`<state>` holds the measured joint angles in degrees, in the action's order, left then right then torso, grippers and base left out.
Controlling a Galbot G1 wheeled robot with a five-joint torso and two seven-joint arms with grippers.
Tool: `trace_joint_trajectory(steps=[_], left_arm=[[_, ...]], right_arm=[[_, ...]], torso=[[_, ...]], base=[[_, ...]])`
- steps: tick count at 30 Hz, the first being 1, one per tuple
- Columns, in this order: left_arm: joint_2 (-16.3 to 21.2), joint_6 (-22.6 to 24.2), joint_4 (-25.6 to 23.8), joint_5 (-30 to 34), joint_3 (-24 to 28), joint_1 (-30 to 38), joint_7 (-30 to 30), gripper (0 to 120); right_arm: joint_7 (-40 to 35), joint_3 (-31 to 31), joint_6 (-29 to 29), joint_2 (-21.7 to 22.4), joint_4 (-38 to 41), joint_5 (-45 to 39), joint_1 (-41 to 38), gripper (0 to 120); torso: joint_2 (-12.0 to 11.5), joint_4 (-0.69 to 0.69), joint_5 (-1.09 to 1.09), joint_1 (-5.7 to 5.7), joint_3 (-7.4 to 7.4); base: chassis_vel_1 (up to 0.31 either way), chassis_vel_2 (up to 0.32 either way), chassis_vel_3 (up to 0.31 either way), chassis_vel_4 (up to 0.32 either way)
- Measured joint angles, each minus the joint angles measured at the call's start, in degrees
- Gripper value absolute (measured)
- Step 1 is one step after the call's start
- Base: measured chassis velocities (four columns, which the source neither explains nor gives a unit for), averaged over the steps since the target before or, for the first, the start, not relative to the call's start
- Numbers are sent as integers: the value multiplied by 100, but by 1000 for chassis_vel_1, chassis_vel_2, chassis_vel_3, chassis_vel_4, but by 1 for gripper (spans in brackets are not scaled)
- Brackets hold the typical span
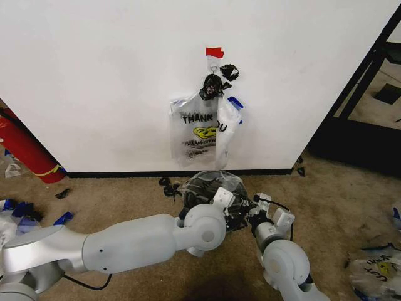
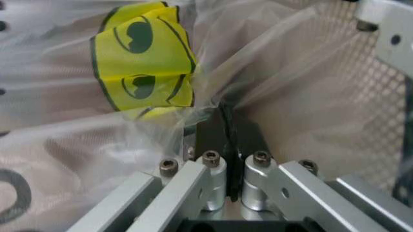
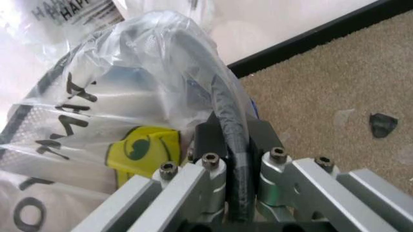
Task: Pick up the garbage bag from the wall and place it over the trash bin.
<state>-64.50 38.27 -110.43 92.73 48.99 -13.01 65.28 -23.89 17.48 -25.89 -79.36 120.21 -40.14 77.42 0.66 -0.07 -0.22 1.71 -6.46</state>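
A thin see-through white plastic bag [image 3: 96,125] with a yellow smiley is already draped over the small round black wire-mesh bin [image 1: 210,185], its edge pinched tight between both the left gripper [image 2: 226,140] and right gripper [image 3: 233,140], so little is left.

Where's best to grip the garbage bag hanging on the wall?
Probably its folded blue-striped edge, from the front: the garbage bag lies flat on the wall, and only that fold looks pinchable. Left end effector and right end effector are shut at the trash bin rim.
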Motion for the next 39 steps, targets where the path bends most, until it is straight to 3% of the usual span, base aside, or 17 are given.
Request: trace_joint_trajectory(steps=[10, 39], left_arm=[[-171, 6, 342, 22, 34, 18, -3, 0], [64, 60, 862, -702, -35, -53, -270, 0]], right_arm=[[45, -28, 11, -8, 43, 18, 34, 1], [117, -60, 33, 12, 143, 44, 144, 1]], torso=[[0, 0, 0, 0, 0], [0, 0, -1, 0, 0]], base=[[0, 0, 0, 0], [0, 0, 0, 0]])
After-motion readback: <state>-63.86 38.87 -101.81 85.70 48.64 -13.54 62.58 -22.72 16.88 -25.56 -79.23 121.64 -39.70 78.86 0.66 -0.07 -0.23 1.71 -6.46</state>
